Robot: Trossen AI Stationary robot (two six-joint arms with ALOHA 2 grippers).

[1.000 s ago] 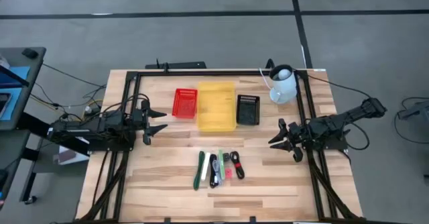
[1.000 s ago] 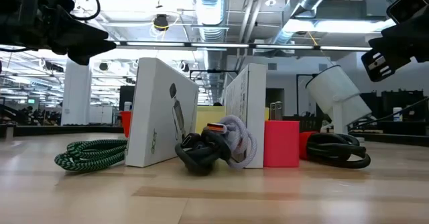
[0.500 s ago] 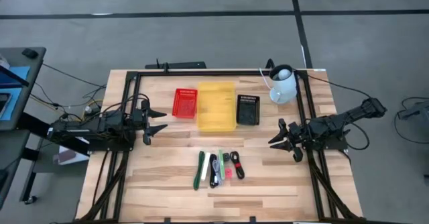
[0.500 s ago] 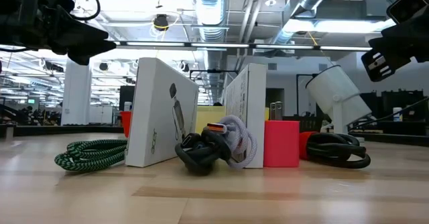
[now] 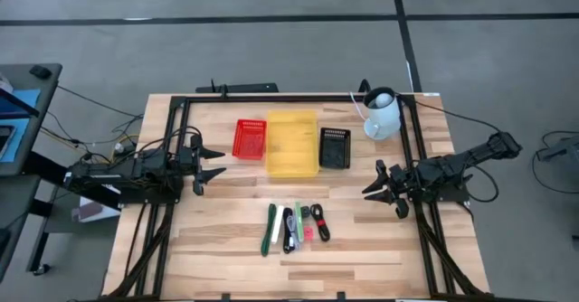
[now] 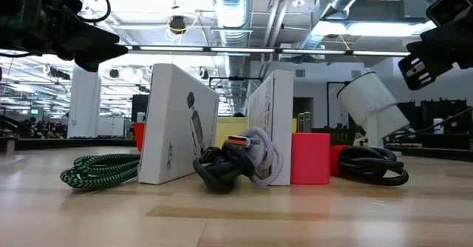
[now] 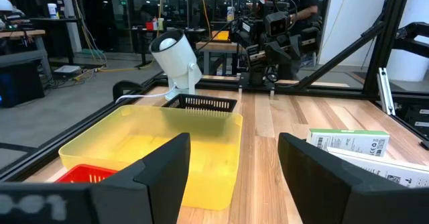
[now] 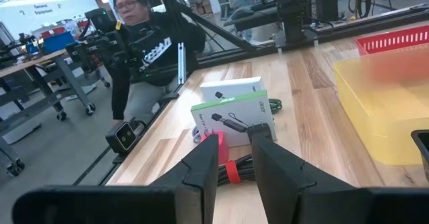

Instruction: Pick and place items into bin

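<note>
left claw (image 5: 213,163): fingers spread, empty, left of bins | items (image 5: 294,227): near-centre of surface (image 5: 362,239), in a row; likely light, slim, stiff boxes, limp cable; pinch mid-length | right claw (image 5: 373,186): partly parted, empty, right of items

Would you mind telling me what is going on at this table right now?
Nothing is being handled. The left end effector and right end effector hover empty at the table's sides, fingers apart. The items lie in a row on the table, in front of the empty red bin, yellow bin and black bin.
</note>
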